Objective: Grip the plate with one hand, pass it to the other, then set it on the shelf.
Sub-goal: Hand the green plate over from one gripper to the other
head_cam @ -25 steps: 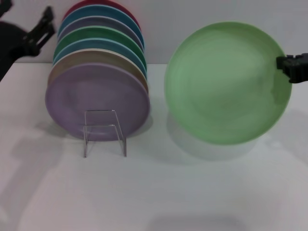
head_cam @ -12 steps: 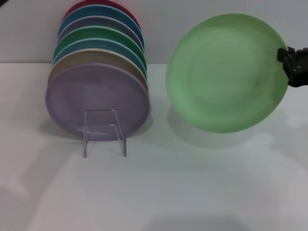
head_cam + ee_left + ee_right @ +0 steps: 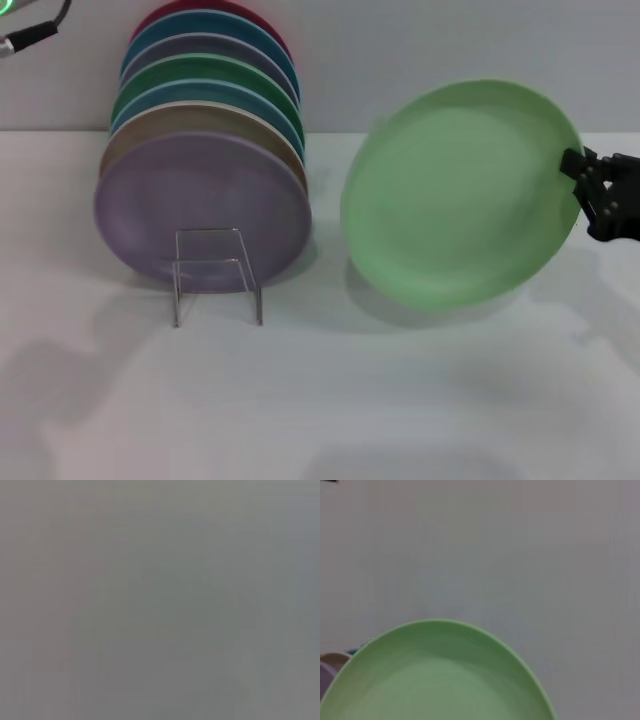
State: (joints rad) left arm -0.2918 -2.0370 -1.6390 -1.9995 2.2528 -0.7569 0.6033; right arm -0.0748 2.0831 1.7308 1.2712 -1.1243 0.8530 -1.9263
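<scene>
The pale mint-green plate (image 3: 460, 195) hangs nearly upright above the white table, right of centre in the head view. My right gripper (image 3: 580, 180) is shut on its right rim. The plate's upper part fills the bottom of the right wrist view (image 3: 435, 680). The shelf (image 3: 215, 275), a small clear wire rack with a squared front loop, stands at the left and bears a row of upright coloured plates, with a lilac plate (image 3: 200, 205) at the front. My left gripper is out of view; only a bit of cable shows at the top left corner.
The white table (image 3: 320, 400) stretches in front of the rack and plate. A grey wall stands behind. The left wrist view shows only plain grey. A darker green plate (image 3: 215, 75) stands mid-row in the rack.
The mint-green plate has dropped lower and tilted, with my right gripper moving down with it. My left arm has swung up and out of the top left corner.
</scene>
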